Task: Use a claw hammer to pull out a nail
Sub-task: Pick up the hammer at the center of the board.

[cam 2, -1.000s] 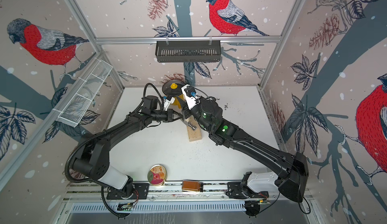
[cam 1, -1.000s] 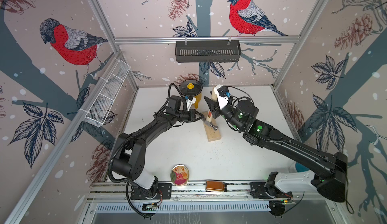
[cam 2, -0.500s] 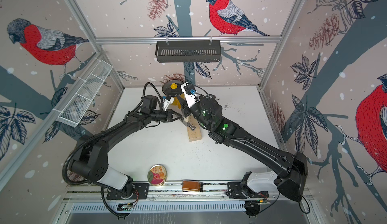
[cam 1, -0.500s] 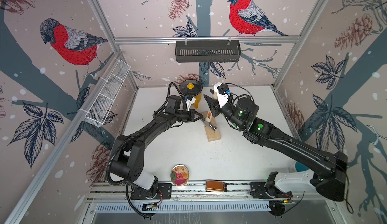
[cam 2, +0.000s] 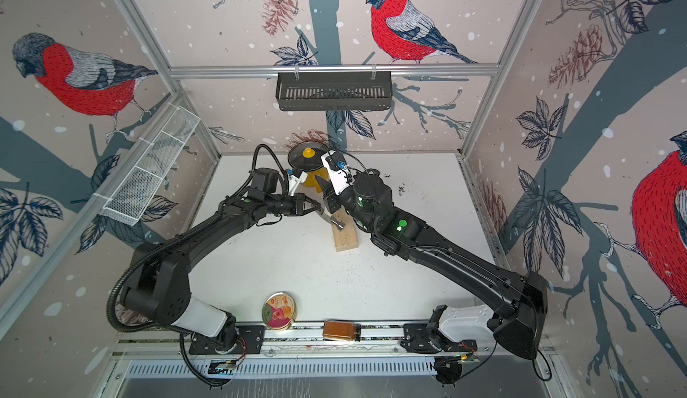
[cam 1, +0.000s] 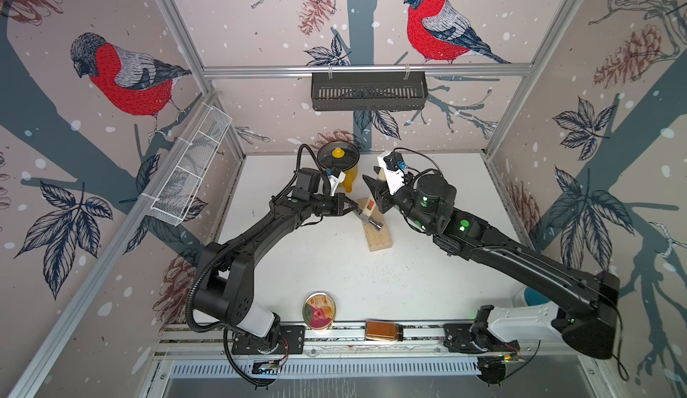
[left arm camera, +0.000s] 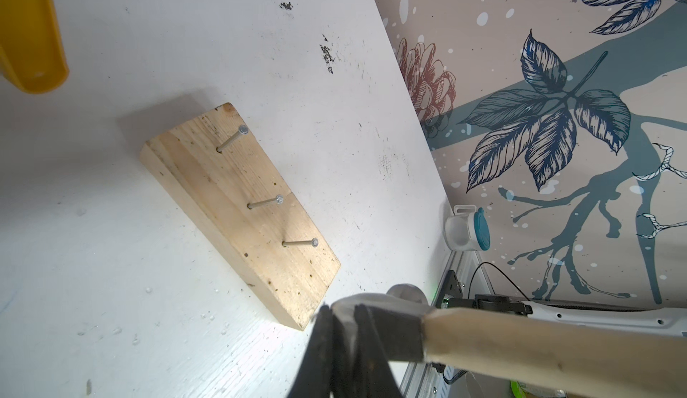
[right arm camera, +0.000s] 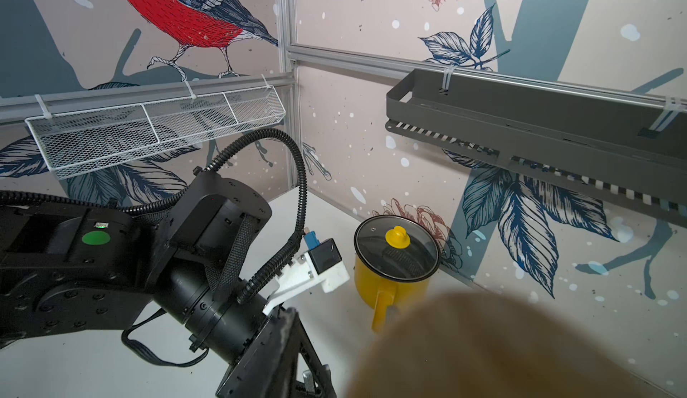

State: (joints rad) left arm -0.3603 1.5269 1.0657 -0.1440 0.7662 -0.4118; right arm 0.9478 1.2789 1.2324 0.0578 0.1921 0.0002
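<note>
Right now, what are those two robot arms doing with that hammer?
The left arm holds a claw hammer over a wooden block. The left gripper pinches its steel head, and the right gripper is part open by the wooden handle. Three nails stand in the block, none pulled out yet.

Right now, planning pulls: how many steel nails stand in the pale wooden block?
3, in a row along the block: one nail at the yellow pot's end, one nail mid-block, one nail nearest the grey-headed claw hammer. None appears hidden.
</note>
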